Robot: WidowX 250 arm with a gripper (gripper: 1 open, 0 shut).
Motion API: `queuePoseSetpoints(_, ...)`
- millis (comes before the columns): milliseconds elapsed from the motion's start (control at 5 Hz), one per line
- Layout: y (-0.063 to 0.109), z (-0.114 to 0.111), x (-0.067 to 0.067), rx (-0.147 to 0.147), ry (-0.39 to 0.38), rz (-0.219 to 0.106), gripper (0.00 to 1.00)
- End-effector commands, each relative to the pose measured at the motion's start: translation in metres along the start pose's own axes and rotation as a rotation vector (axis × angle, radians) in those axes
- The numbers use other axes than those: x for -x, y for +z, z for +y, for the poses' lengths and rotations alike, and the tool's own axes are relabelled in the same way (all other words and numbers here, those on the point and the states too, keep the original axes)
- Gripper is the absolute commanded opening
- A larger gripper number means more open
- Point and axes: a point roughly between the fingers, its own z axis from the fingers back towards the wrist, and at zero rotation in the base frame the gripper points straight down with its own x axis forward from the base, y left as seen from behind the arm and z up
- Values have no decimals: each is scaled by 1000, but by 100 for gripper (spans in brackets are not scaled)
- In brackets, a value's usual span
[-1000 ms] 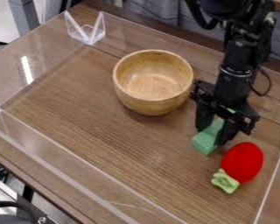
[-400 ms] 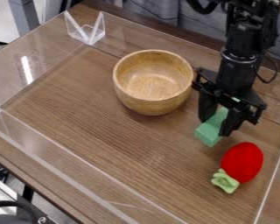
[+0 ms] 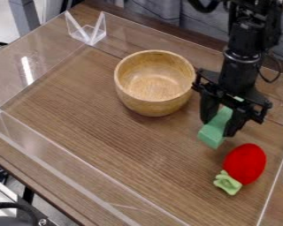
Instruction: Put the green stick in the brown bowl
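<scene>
while the red toy (image 3: 244, 162) lies nearest on the right side of the table (image 3: 114, 159), with its pale green stem (image 3: 228, 184) pointing toward the near edge, the green stick (image 3: 212, 134) is just beyond it and a little to the left. the black gripper (image 3: 216, 109) has its jaws narrowed on the far end of the stick, the near end sticking out below the fingertips. compared with the earliest frame, gripper and stick both sit higher in the view, and more of the green shows. the red toy and the brown bowl (image 3: 155, 82) have kept their places. the bowl is farther back, left of the gripper, and the stick is outside it. toward the far left is a clear, open-framed holder (image 3: 87, 30). no writing can be read.
</scene>
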Motion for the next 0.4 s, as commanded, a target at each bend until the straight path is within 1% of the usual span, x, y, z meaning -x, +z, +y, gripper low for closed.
queuePoseSetpoints(0, 24, -3, 2, 9, 15, -75, 0)
queuePoseSetpoints(200, 30, 7, 3, 12, 38, -83, 0)
